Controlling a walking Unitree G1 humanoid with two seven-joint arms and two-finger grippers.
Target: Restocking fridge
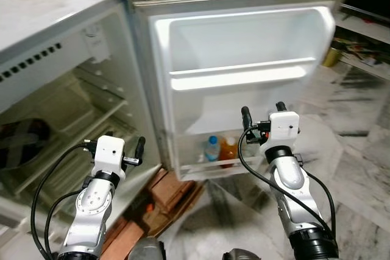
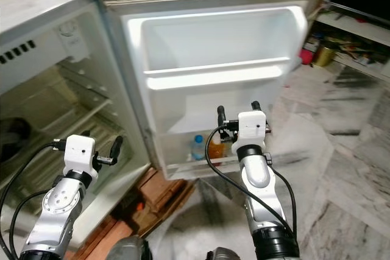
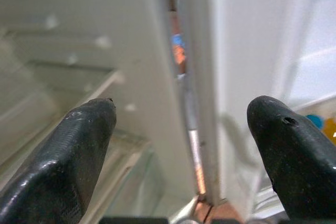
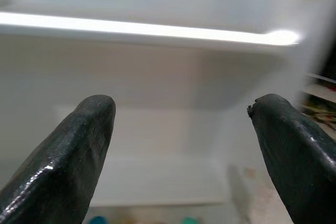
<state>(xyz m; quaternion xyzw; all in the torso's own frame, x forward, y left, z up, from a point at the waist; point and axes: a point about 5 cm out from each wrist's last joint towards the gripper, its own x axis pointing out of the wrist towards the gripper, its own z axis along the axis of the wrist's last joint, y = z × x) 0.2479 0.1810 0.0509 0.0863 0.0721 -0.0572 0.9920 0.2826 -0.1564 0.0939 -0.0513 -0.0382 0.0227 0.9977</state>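
In the left eye view, the fridge (image 1: 91,89) stood with its door (image 1: 244,47) swung wide open. Low down in the bottom door shelf (image 1: 210,165) stood a clear bottle with a blue cap (image 1: 211,148) and, just beside it, an orange bottle (image 1: 228,149). The upper door shelf (image 1: 237,76) looked bare. Inside the fridge there were wire racks (image 1: 91,120), and a dark round thing (image 1: 21,141) lay far to the left; it was too blurry to name. The left pincer (image 1: 125,144) was held up in front of the fridge opening, near the hinge edge. The right pincer (image 1: 263,112) was held up in front of the lower part of the door, above the bottles.

The right eye view showed the same scene, with a stone floor (image 2: 341,150) to the right of the door.

In the left wrist view, the two black fingers (image 3: 79,145) were wide apart with nothing between them. They looked at the edge where the door met the fridge.

In the right wrist view, the fingers (image 4: 73,150) were also wide apart and held nothing. They looked at the white inside of the door.

The fridge was open and three bottles were already in the door. Neither pincer carried anything, so I think more things were left to fetch and put in.
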